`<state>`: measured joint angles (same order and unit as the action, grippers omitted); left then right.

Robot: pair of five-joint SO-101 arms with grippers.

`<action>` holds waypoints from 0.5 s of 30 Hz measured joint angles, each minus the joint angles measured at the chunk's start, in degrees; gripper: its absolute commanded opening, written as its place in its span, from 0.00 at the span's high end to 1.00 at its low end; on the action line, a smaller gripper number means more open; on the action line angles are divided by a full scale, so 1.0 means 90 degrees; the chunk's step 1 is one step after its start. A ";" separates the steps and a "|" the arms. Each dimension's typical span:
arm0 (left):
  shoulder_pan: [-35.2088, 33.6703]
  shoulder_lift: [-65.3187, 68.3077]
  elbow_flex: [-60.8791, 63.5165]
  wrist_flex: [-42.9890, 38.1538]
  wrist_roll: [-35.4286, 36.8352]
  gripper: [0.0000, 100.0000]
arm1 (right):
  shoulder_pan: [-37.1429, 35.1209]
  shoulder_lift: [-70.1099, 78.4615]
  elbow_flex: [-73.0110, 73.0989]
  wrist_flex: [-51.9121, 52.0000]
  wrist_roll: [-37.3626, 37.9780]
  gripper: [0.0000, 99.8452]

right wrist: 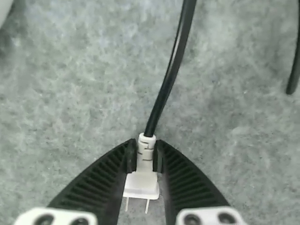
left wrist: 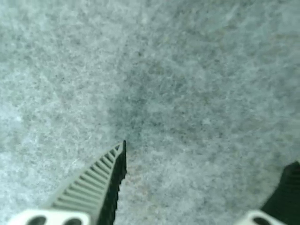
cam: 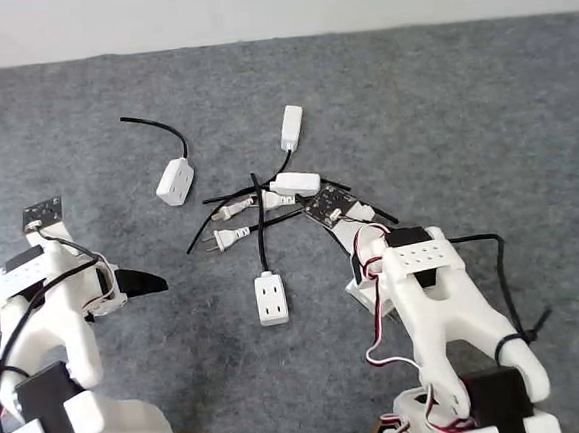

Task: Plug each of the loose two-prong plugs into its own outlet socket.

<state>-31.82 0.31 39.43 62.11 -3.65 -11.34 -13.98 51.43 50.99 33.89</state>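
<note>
Right wrist view: a white plug [right wrist: 141,180] is clamped in the right claw [right wrist: 144,146], black cord [right wrist: 173,70] leading away.
Left wrist view: the left claw [left wrist: 206,154] is held spread wide over bare grey counter [left wrist: 187,70].
High view: a loose plug [cam: 233,238] is seen near a socket block [cam: 271,298], apart.

The high camera hangs fixed above and behind both claws, looking down from afar over the whole grey mat [cam: 440,94]. Each wrist camera rides just behind its own claw and looks along the fingers from close up: the left claw [left wrist: 207,154] frames bare mat, the right claw [right wrist: 145,146] a pinched plug [right wrist: 140,180]. The high view shares the patch just ahead of the right claw.
</note>
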 measured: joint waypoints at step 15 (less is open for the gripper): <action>0.0000 0.0000 0.0000 0.0000 0.0000 0.54 | 0.0000 0.0674 -0.0420 0.0068 0.0000 0.93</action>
<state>-31.82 0.31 39.43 62.11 -3.65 -11.34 -7.91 47.65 51.60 33.89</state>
